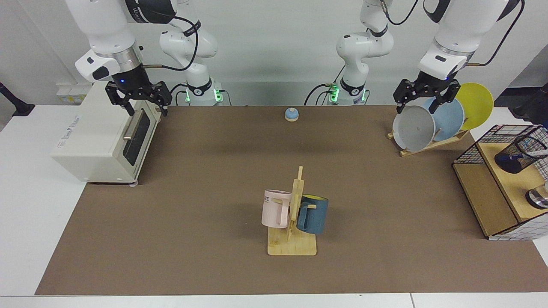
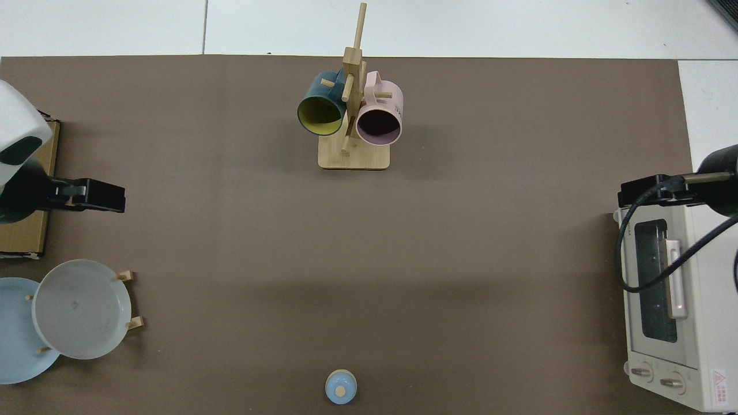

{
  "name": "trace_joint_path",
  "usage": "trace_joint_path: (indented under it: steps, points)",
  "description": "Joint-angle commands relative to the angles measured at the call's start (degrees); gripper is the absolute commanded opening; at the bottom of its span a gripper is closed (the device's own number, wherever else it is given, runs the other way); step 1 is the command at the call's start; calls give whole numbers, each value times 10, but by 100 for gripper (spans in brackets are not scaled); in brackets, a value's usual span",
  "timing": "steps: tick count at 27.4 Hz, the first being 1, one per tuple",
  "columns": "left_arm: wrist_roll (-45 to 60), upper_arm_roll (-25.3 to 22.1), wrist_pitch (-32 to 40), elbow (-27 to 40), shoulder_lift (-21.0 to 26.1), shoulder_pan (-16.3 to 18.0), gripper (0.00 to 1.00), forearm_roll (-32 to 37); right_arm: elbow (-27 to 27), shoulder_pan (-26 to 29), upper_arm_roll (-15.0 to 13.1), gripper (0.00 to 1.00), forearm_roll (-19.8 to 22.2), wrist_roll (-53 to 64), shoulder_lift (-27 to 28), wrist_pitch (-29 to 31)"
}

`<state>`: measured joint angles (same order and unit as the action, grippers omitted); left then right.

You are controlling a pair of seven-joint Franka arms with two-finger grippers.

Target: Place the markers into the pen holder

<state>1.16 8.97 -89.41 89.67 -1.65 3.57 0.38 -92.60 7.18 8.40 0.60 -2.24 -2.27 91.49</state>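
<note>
The black mesh pen holder [image 1: 521,153] leans tilted on the wooden shelf of a wire basket at the far right of the facing view. A marker [image 1: 540,152] shows as a white barrel poking out of its rim. My left gripper [image 1: 417,107] hangs open and empty above the plate rack, well left of and behind the holder. In the top view the left gripper [image 2: 106,196] is at the left edge. My right gripper [image 1: 146,110] waits open and empty over the toaster oven; in the top view this right gripper [image 2: 637,193] sits at the right edge. The holder is out of the top view.
A wire basket with wooden shelves [image 1: 492,201] holds the holder. Grey, blue and yellow plates stand in a rack [image 1: 414,128]. A mug tree [image 1: 293,216] with a pink and a blue mug is at the mat's centre front. A toaster oven [image 1: 100,141] and a small blue bell [image 1: 291,114] are there too.
</note>
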Motion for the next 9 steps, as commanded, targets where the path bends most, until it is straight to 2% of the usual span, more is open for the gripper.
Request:
trace_joint_path:
  steps: [1, 9]
  points:
    - [2, -22, 5, 4, -9, -25, 100, -6, 3, 9, 5, 100, -5, 13, -3, -5]
    - [-3, -31, -14, 10, -8, -34, 100, -8, 3, 9, 5, 100, -5, 13, -3, -5]
